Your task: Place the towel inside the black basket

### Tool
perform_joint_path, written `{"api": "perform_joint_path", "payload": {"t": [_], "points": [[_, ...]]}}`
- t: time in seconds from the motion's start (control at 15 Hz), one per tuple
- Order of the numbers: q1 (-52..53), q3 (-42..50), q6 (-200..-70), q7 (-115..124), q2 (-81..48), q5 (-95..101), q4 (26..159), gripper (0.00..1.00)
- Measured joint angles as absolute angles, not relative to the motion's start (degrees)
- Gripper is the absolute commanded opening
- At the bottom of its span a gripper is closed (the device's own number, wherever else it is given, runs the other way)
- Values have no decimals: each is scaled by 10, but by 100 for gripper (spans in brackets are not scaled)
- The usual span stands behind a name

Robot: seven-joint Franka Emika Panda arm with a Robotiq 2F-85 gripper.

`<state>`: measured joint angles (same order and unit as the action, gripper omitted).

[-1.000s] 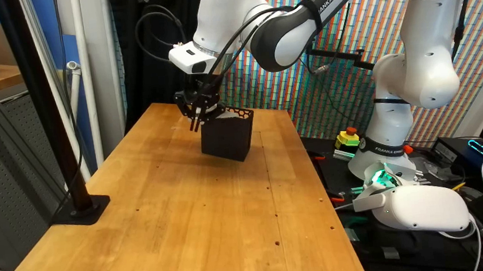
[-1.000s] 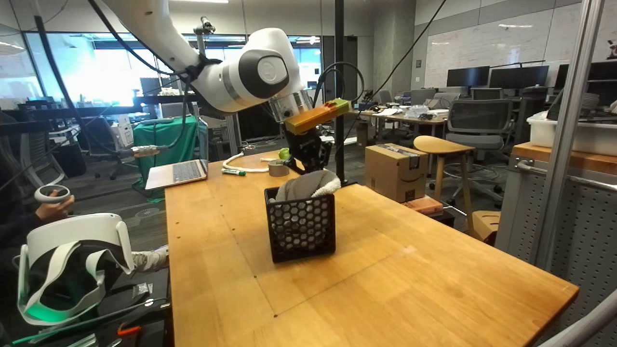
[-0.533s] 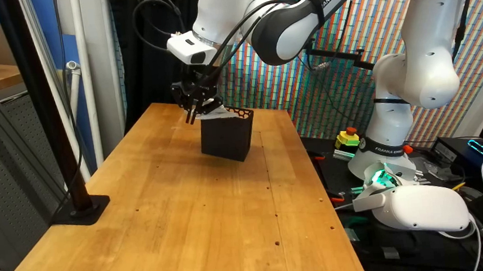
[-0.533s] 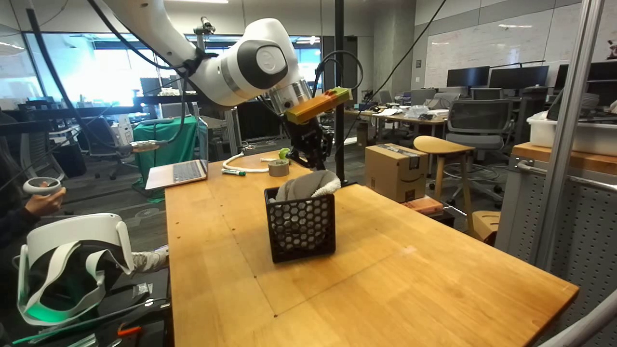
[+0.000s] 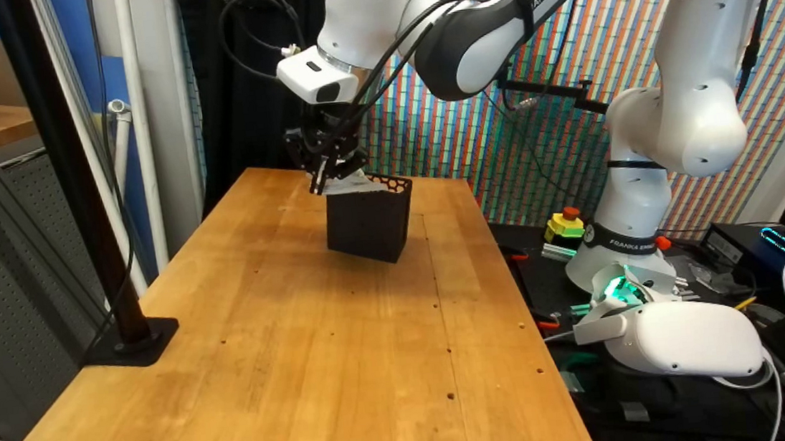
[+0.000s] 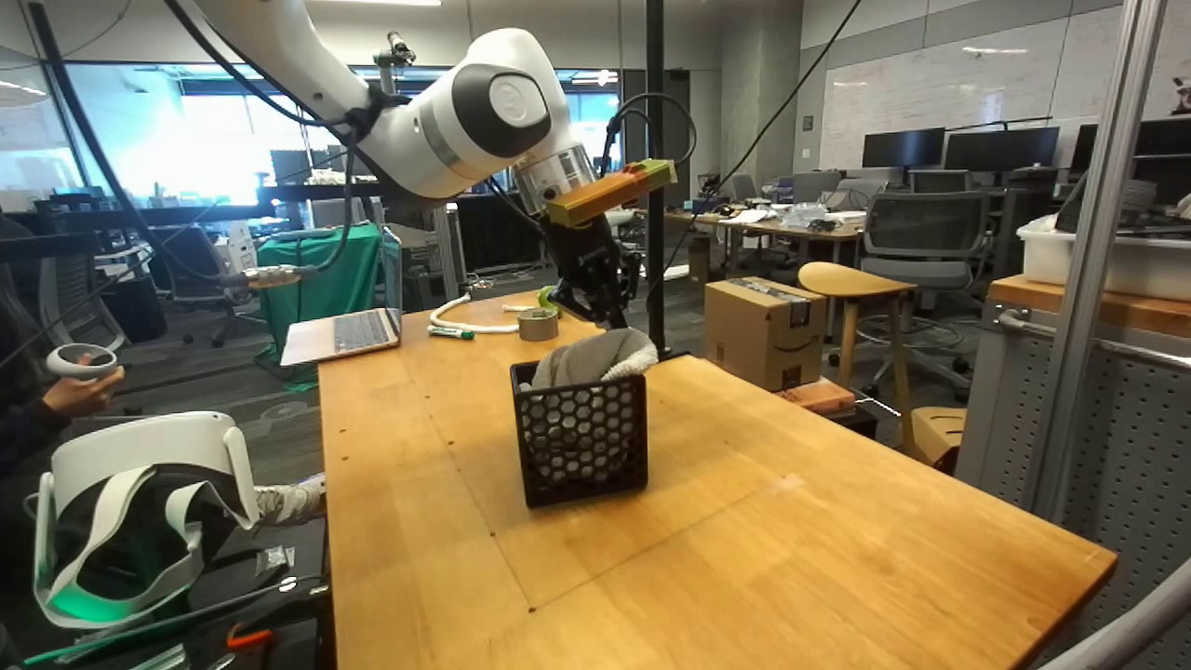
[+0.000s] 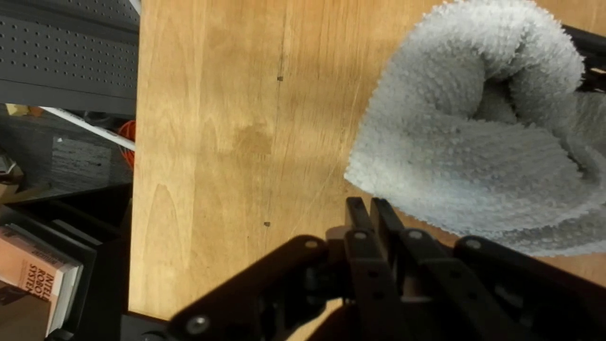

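From the left in the wrist view we see bare counter, then the fingers, nearly together with a thin slit between them and holding nothing that we can see, then the towel, up and to the right of their tips. Its bunched shape gives us no sure long axis, but the near edge slants down rightward just beside the tips; whether they touch we cannot tell. In both exterior views it rises from the black basket, part of it out over the rim on the fingers' side, so we judge tucking it in calls for a push inward from the lone arm. For writing, again from the left: a book in the wrist view gives us "INTELL", "ROBO" and "SYSTEMS", some cut short; in an exterior view "FRANKA EMIKA" marks the arm and its base; a cardboard box bears a curved-arrow mark
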<state>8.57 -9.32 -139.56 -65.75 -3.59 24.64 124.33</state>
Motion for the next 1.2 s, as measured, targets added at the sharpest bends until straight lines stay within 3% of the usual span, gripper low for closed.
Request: {"api": "perform_joint_path", "payload": {"t": [1.2], "points": [[94, -96, -1337, -580, -36, 354, 1250, 11]]}}
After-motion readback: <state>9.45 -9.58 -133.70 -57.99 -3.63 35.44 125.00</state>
